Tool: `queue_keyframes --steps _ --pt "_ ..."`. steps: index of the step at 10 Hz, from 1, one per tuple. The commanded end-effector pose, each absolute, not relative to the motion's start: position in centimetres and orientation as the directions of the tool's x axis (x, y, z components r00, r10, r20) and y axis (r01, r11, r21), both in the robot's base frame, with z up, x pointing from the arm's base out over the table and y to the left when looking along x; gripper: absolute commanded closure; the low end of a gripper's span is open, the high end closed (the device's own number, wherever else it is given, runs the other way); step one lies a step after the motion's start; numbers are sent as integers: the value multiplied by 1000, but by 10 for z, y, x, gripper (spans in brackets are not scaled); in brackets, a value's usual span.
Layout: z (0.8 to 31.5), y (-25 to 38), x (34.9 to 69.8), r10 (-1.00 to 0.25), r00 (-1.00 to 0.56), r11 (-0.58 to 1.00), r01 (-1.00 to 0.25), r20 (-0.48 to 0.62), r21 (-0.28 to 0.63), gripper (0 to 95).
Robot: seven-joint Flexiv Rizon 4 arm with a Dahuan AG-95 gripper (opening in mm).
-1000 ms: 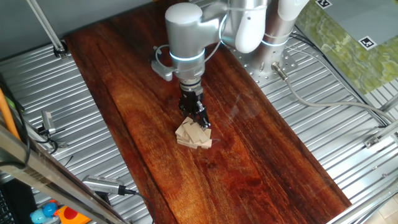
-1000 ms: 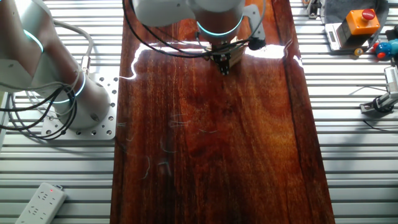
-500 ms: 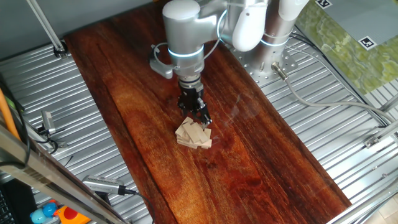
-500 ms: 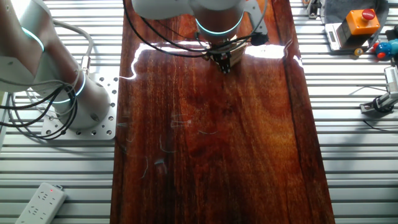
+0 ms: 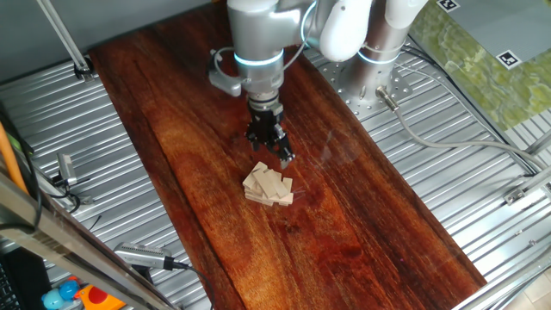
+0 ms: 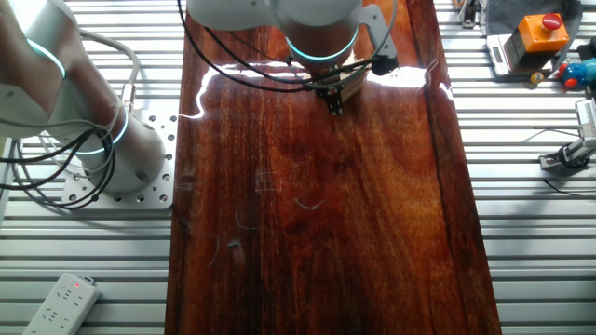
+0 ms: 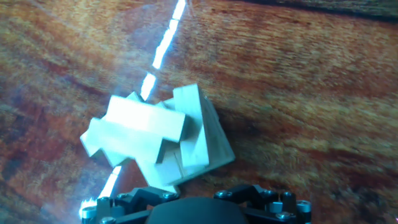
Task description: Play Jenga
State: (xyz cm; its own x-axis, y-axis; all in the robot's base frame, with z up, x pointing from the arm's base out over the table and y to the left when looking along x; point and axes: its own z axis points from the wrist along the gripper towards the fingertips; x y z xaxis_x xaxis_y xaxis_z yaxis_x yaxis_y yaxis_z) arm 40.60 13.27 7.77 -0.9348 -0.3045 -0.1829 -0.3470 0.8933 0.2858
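Gripper first: from where I stand it hangs just above and beside the Jenga stack, on the side nearer the arm's base, clear of the blocks and with nothing in it that I can make out. Its fingers are wide open, and the hand view shows them spread apart on either side of the dark body of the hand at the bottom edge. My reading is that the arm is moving near the stack and not working a block, and the step in hand is backing up and away from the stack. The next move would be drawing further away from the stack, leaving it as it is. The hand view shows the stack as a low, untidy pile, pale blocks crossed at loose angles with several ends jutting, so it could topple or scatter at a careless nudge. It sits on the dark wood board, about midway along it. From the other table camera the stack is hidden behind the arm, and only the gripper shows over the board.
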Motion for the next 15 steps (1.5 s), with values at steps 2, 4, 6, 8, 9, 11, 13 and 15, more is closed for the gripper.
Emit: queue_keyframes --steps 2,4,6,8,9,11,13,15 --pt "78 130 407 -315 -932 891 -356 -182 281 0" --pt "86 123 407 -365 -915 881 -399 -171 254 0" --pt "99 114 410 -416 -895 864 -445 -163 237 0" --pt "114 105 415 -467 -870 846 -492 -157 208 0" --pt "117 104 417 -480 -864 841 -503 -154 199 0" --pt "129 103 434 -554 -822 813 -569 -131 127 0" --pt "137 107 455 -602 -793 790 -609 -100 69 190" --pt "144 113 472 -615 -785 785 -618 -69 37 190"
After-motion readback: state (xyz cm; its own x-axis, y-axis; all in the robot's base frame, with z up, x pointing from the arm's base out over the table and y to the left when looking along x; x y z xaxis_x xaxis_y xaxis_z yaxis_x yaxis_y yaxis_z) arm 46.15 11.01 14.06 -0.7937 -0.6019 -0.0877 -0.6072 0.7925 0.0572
